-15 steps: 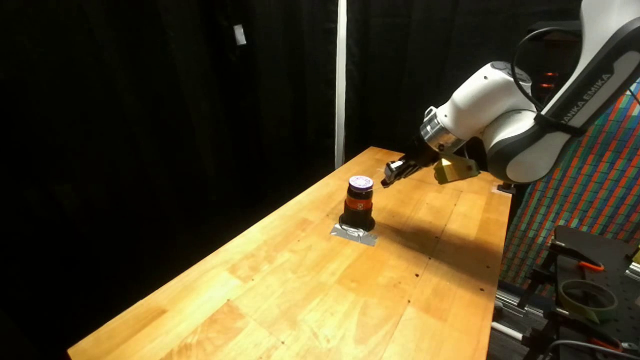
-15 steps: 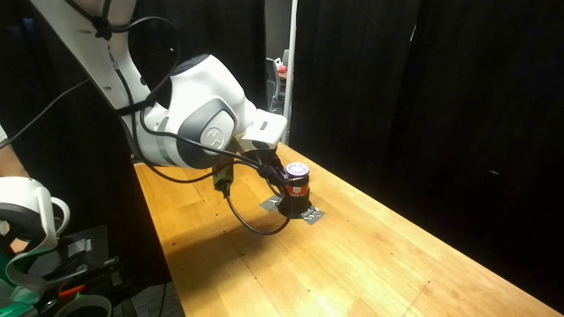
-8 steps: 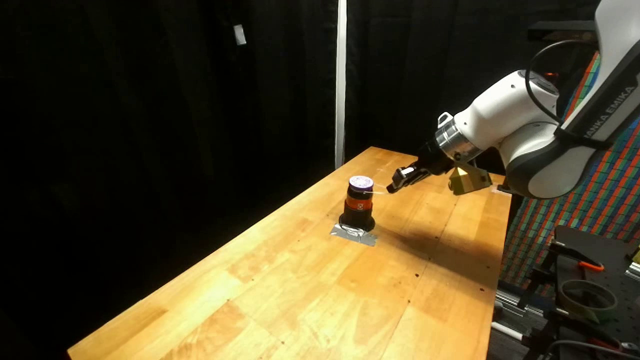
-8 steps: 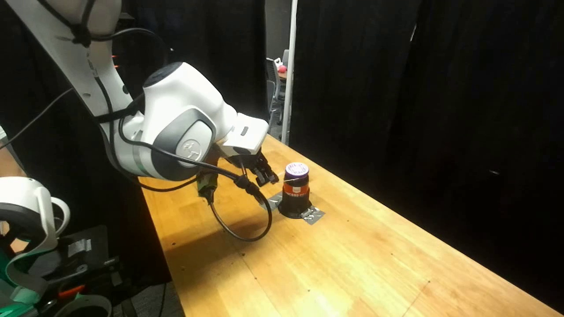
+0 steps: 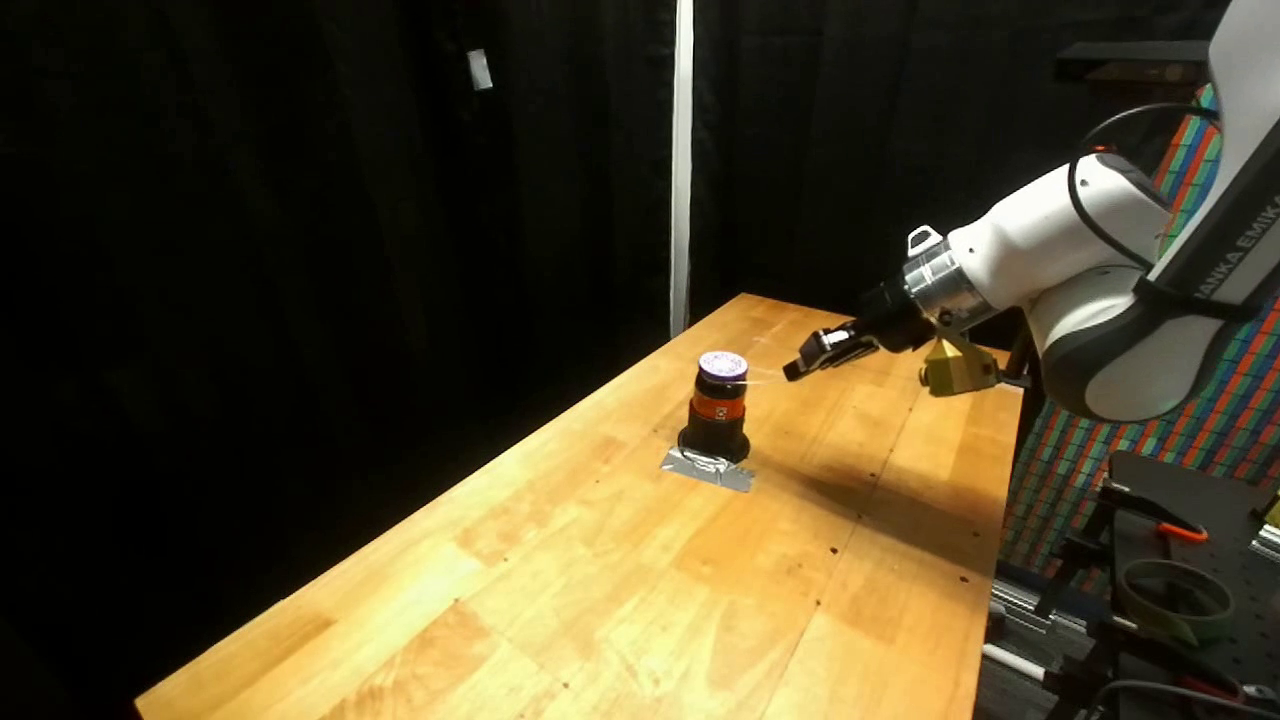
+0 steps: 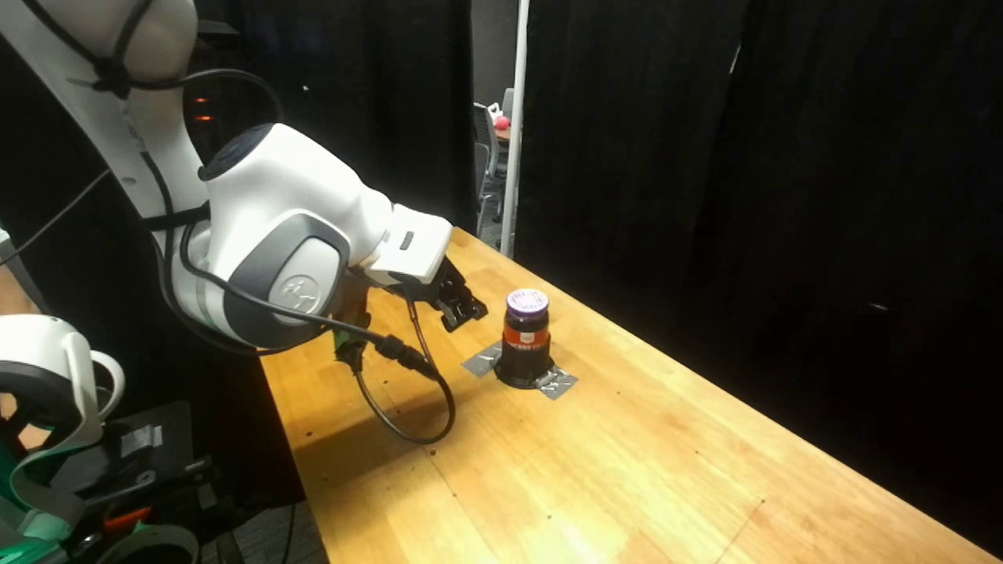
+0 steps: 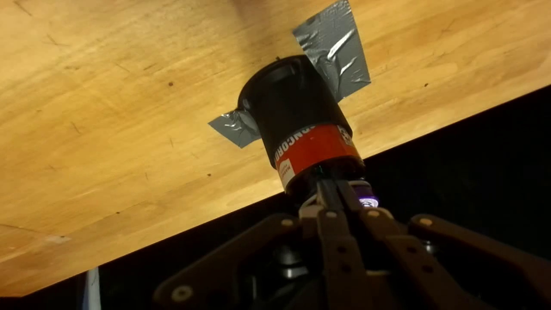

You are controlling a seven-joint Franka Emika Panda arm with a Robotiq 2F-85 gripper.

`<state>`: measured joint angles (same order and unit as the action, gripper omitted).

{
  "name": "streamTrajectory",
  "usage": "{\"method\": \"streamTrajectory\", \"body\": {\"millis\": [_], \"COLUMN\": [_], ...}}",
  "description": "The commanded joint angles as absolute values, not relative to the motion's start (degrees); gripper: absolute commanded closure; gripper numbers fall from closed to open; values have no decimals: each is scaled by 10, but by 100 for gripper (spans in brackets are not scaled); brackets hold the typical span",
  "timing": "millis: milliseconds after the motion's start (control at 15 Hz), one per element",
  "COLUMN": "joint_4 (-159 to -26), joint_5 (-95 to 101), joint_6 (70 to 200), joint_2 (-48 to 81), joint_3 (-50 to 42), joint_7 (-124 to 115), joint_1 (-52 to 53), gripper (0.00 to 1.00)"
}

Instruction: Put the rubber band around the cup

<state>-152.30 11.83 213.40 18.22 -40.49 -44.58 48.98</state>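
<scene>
The cup (image 5: 719,407) is a dark jar with an orange-red label and a pale, purple-edged lid. It stands upright in both exterior views (image 6: 526,338) and fills the middle of the wrist view (image 7: 316,146). The pale rubber band (image 5: 765,381) stretches thinly from just under the lid to my fingertips. In the wrist view the band (image 7: 360,183) crosses the lid's edge; its far side is hidden. My gripper (image 5: 791,370) is beside the cup at lid height, apart from it. Its fingertips are nearly together in the wrist view (image 7: 338,191) and appear shut on the band. It also shows in an exterior view (image 6: 465,318).
Silver tape (image 5: 708,469) holds the cup's black base to the wooden table (image 5: 600,580). My arm's cable (image 6: 439,439) hangs in a loop near the cup. Black curtains stand beyond the table's edge. A cart with a tape roll (image 5: 1176,600) stands beside the table.
My gripper has drawn back from the cup toward the robot's base. The band between the cup and my fingertips has become longer and thinner. The cup has not moved.
</scene>
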Motion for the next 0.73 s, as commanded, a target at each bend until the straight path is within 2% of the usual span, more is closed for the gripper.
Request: {"method": "streamTrajectory", "body": {"millis": [0, 200, 267, 333, 400, 600, 667], "joint_4": [-1572, -1588, -1596, -1574, -1576, -1572, -1572], "joint_5": [-3, -62, -58, -42, -77, -71, -70], "joint_6": [2214, 2254, 2238, 2200, 2225, 2209, 2208], "joint_2": [157, 156, 144, 152, 166, 168, 167], "joint_3": [-291, -175, -129, -84, -55, -16, -15], "joint_7": [-338, -294, -293, -301, -277, -278, -277], "joint_1": [412, 327, 286, 240, 220, 180, 178], "gripper": [92, 90, 65, 65, 85, 65, 64]}}
